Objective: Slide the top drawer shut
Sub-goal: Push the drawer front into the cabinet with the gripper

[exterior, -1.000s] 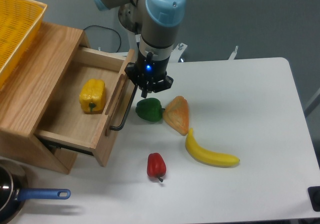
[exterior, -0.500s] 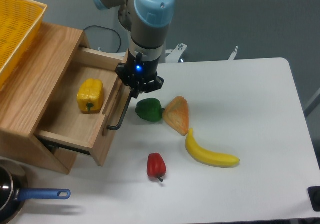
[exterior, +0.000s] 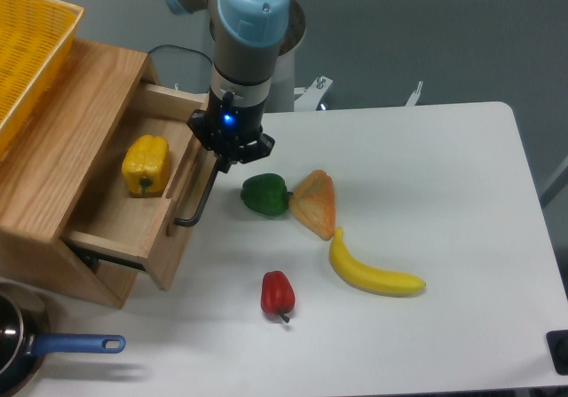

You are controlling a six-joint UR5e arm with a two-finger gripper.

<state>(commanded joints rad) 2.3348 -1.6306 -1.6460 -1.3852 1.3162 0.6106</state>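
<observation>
The top drawer is a shallow light-oak drawer, partly open from the wooden cabinet at the left. Its front panel carries a long black bar handle. A yellow bell pepper lies inside the drawer. My gripper points down at the far end of the drawer front, right against the handle's upper end. The fingertips are hidden under the wrist, so the jaws' state does not show.
A green pepper, an orange wedge-shaped piece, a banana and a red pepper lie on the white table right of the drawer. A yellow mesh basket sits on the cabinet. A blue-handled pan is at bottom left.
My gripper has moved left, and the drawer front has slid left with it, so the drawer is less open. The yellow pepper has shifted left with the drawer.
</observation>
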